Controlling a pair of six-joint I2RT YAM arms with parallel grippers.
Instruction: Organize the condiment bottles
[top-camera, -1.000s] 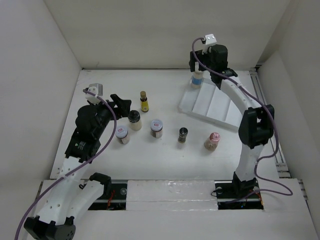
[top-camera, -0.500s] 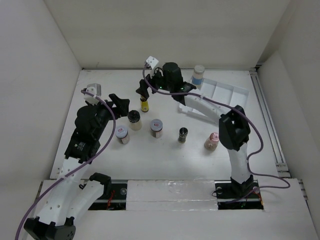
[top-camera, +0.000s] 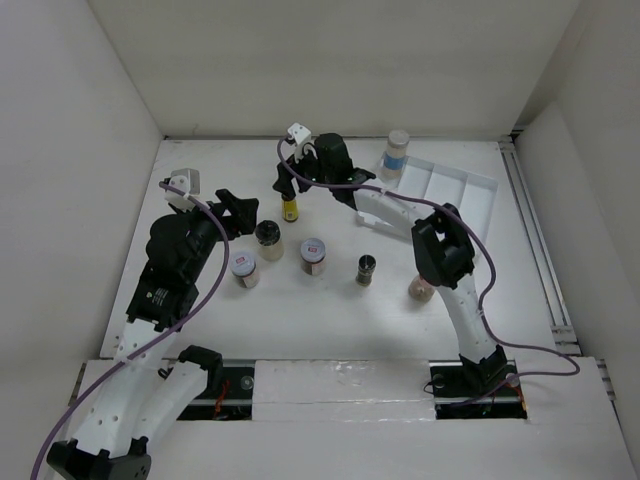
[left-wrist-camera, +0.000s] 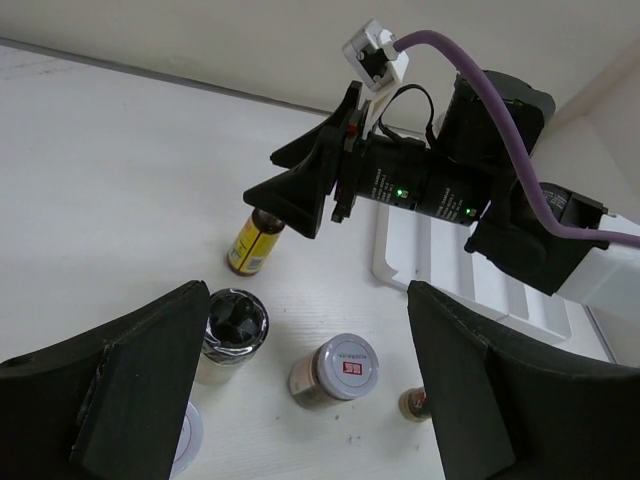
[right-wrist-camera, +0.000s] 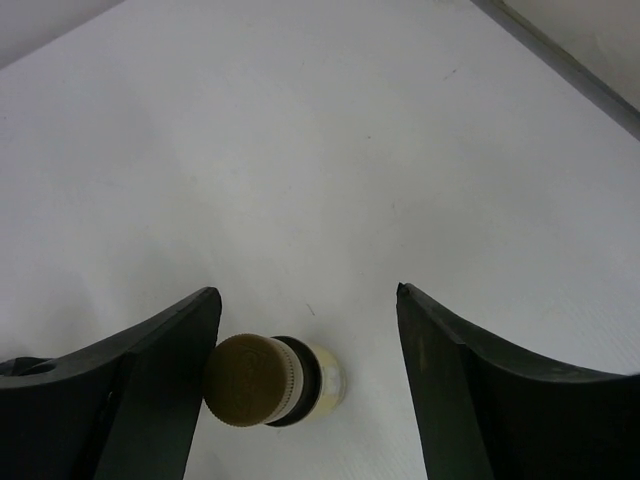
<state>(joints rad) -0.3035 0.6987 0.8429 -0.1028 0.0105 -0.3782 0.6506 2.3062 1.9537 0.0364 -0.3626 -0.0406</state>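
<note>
At the tray (top-camera: 452, 190), one bottle (top-camera: 398, 152) is standing placed; six are sitting loose on the table (top-camera: 330, 315). I am holding my right gripper (right-wrist-camera: 305, 290) open, empty, over the yellow bottle (right-wrist-camera: 265, 380); my left gripper (left-wrist-camera: 308, 290) is likewise hanging open.

Seven bottles in all: one yellow bottle (top-camera: 290, 209), one black-lidded jar (top-camera: 268, 236), one white-lidded jar (top-camera: 244, 267), one grey-lidded jar (top-camera: 313, 256), one dark shaker (top-camera: 366, 269), one pink-capped bottle (top-camera: 421, 290), one white-capped bottle (top-camera: 397, 152). One tray (top-camera: 468, 190). Two arms: left arm (top-camera: 172, 272), right arm (top-camera: 442, 252). One counter (top-camera: 340, 320).
</note>
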